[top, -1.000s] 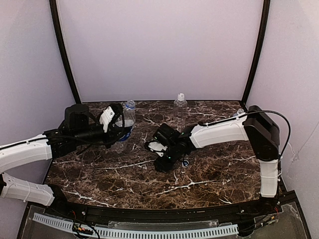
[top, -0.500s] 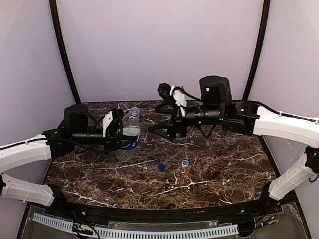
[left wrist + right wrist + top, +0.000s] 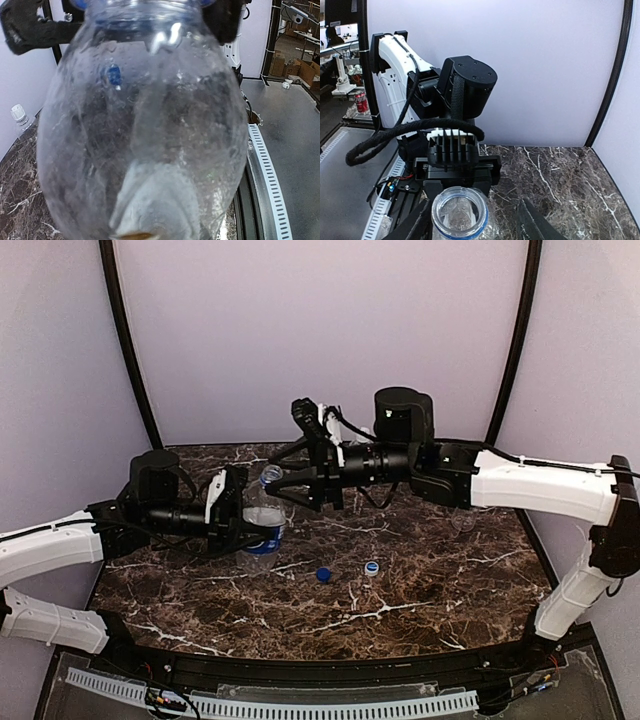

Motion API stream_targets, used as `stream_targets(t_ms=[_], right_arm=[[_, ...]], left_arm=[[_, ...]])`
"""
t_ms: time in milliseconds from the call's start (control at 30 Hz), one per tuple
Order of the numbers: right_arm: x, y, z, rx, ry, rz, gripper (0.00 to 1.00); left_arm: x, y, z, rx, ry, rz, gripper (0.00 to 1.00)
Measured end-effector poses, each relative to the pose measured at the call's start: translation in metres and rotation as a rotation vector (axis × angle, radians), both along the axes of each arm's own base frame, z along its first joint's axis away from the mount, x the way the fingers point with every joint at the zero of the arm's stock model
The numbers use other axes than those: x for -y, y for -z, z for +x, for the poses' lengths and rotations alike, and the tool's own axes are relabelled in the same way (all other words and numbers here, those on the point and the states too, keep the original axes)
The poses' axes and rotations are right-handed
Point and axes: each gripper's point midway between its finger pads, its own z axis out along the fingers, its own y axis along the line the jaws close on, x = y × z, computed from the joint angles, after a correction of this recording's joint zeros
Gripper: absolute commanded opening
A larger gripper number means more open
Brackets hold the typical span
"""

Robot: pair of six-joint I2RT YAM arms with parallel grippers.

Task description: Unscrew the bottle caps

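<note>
My left gripper is shut on a clear bottle with a blue label and holds it upright off the table. The bottle fills the left wrist view. Its mouth is open, with no cap and a blue ring round the neck. My right gripper is open, its fingers straddling the mouth without touching it. A dark blue cap and a pale blue-and-white cap lie loose on the table. A second bottle with a white cap stands at the back.
The table is dark marble. A clear bottle stands under my right forearm at the right. The right arm spans the back of the table. Curtain walls and black poles close the back and sides.
My right gripper rose from the table centre, leaving the dark blue cap there, and swung left to the held bottle's mouth. The left gripper kept hold and shifted the bottle slightly nearer.
</note>
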Motion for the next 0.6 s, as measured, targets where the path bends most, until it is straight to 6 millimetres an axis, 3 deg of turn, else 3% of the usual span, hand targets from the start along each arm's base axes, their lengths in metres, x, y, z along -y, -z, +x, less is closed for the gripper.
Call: stream_targets(t_ms=[67, 233, 300, 367, 400, 467, 567, 600], right_arm=[[-0.0009, -0.0019, -0.0032, -0.012, -0.019, 0.004, 0.40], [-0.0038, -0.0034, -0.0083, -0.037, -0.052, 0.005, 0.31], [-0.0053, -0.0031, -0.0092, -0.042, -0.063, 0.001, 0.20], [-0.0060, -0.0032, -0.0096, -0.047, -0.072, -0.009, 0.02], [-0.0061, -0.0031, -0.0100, -0.049, -0.075, -0.010, 0.00], [-0.0060, -0.0034, -0.0106, -0.051, -0.079, -0.015, 0.00], [-0.0059, -0.0042, -0.0111, -0.048, -0.083, -0.015, 0.00], [-0.0058, -0.0041, -0.0112, -0.049, -0.083, -0.017, 0.00]], left_arm=[[0.0002, -0.0008, -0.0002, 0.001, 0.001, -0.001, 0.27], [0.0010, -0.0047, -0.0002, 0.007, 0.005, -0.007, 0.27], [0.0011, -0.0040, -0.0002, 0.004, 0.005, -0.005, 0.27], [0.0010, -0.0037, 0.0001, 0.004, 0.003, -0.004, 0.27], [0.0010, -0.0039, 0.0002, 0.004, 0.003, -0.003, 0.27], [0.0010, -0.0036, 0.0000, 0.004, 0.003, -0.002, 0.38], [0.0011, -0.0031, -0.0002, 0.005, 0.003, 0.000, 0.92], [0.0010, -0.0026, 0.0002, 0.005, 0.000, 0.002, 0.97]])
